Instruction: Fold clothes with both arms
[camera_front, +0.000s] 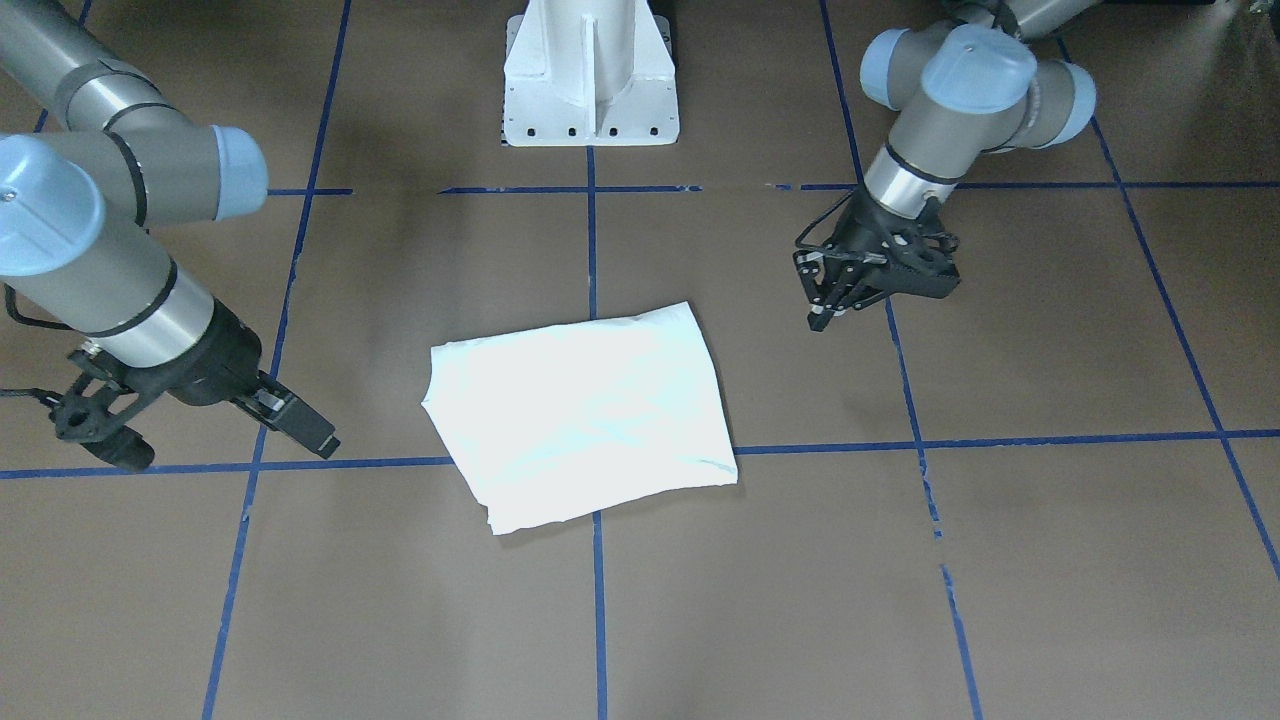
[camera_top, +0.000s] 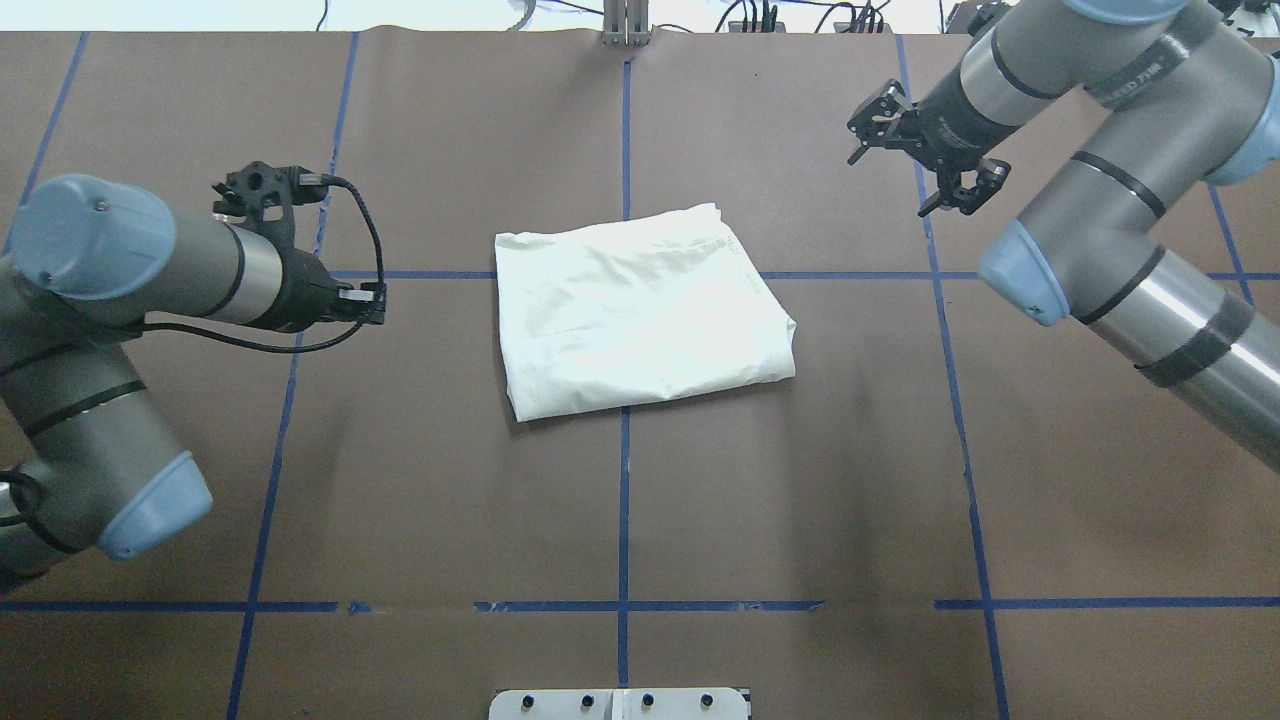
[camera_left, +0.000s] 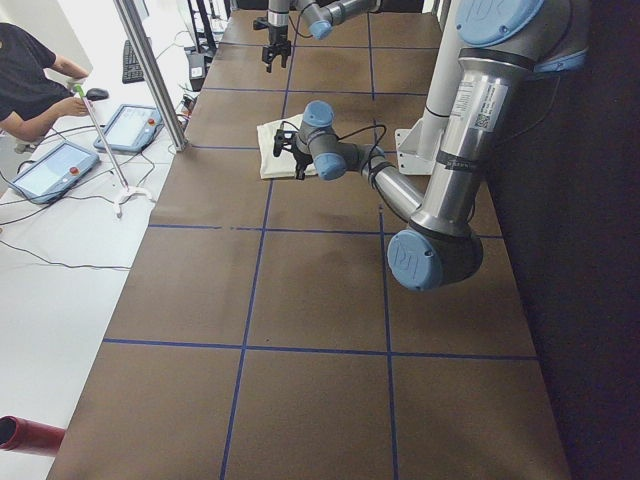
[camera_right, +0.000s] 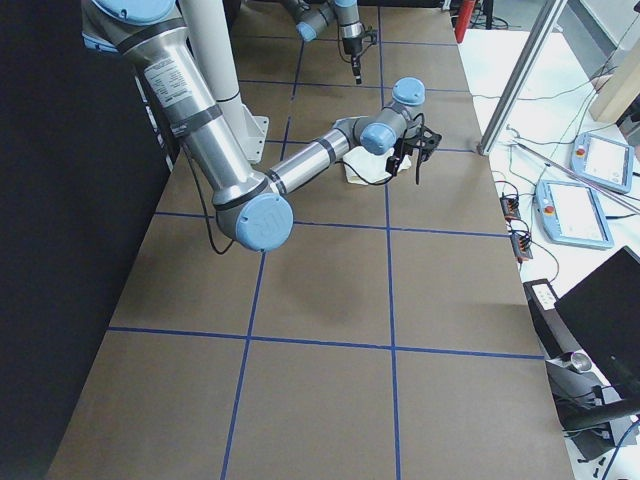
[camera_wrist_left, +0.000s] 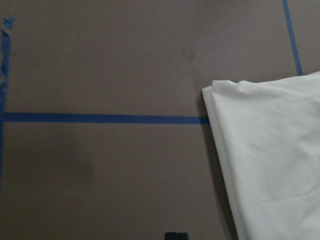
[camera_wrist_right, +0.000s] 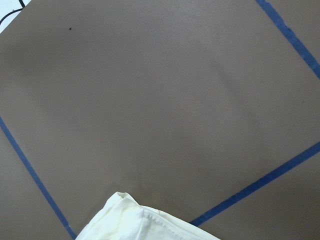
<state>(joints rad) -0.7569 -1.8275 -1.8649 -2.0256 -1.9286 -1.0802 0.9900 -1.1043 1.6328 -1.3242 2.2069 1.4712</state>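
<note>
The clothes (camera_top: 640, 310) lie as one cream shirt folded into a flat rectangle at the table's middle, with no print or collar showing. My left gripper (camera_top: 375, 295) hovers just off the rectangle's left far corner, apart from the cloth. It is shut, and its closed fingertips (camera_wrist_left: 175, 235) show at the bottom of the left wrist view, where the shirt (camera_wrist_left: 270, 160) fills the right side. My right gripper (camera_top: 890, 170) hangs open and empty beyond the shirt's far right corner. The right wrist view catches only a corner of the shirt (camera_wrist_right: 145, 225).
Blue tape lines (camera_top: 625, 500) grid the brown table. The white pedestal base (camera_front: 590, 80) stands at the robot's edge. Off the table's far side a person (camera_left: 30, 90) sits by tablets (camera_left: 50, 170) and a metal post (camera_left: 150, 70).
</note>
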